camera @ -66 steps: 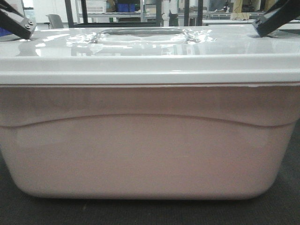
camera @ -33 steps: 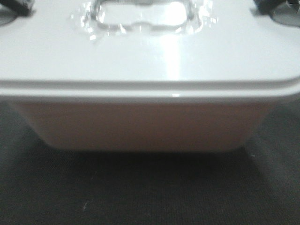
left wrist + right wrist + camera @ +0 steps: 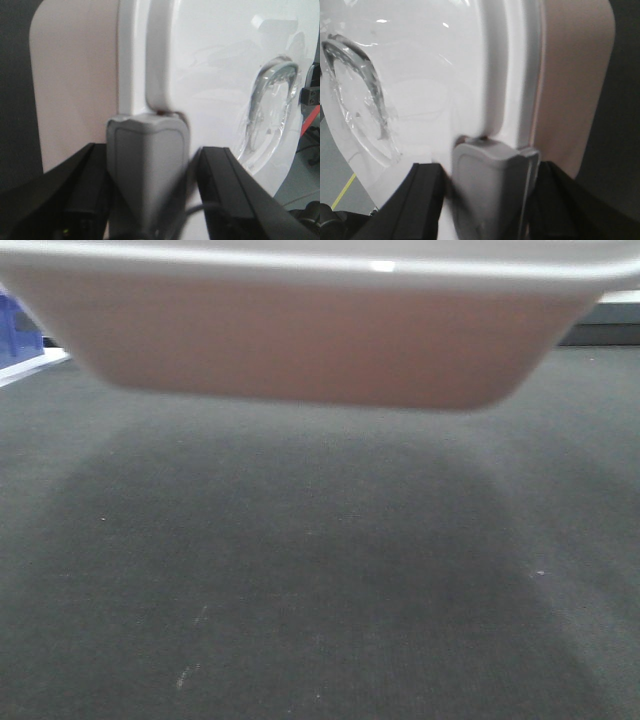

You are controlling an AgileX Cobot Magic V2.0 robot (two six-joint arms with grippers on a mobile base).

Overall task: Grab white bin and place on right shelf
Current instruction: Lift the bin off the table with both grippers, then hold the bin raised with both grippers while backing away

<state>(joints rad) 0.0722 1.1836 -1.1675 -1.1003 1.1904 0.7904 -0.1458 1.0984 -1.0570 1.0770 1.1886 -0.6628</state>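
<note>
The white bin (image 3: 300, 340) hangs at the top of the front view, its pinkish side and base off the dark carpet (image 3: 320, 590). Only its lower part shows there. In the left wrist view my left gripper (image 3: 150, 155) is shut on the grey latch (image 3: 147, 165) at the edge of the bin's glossy white lid (image 3: 210, 60). My right gripper (image 3: 490, 170) is shut the same way on the grey latch (image 3: 487, 195) at the other end, beside the lid (image 3: 430, 75). The right shelf is out of view.
A blue crate (image 3: 15, 330) stands at the far left behind the bin. A dark low edge (image 3: 600, 335) runs along the far right. The bin's shadow lies on the carpet beneath it.
The bin has risen in the front view: it filled the frame with its lid showing, and now only its lower side hangs at the top edge above the carpet.
</note>
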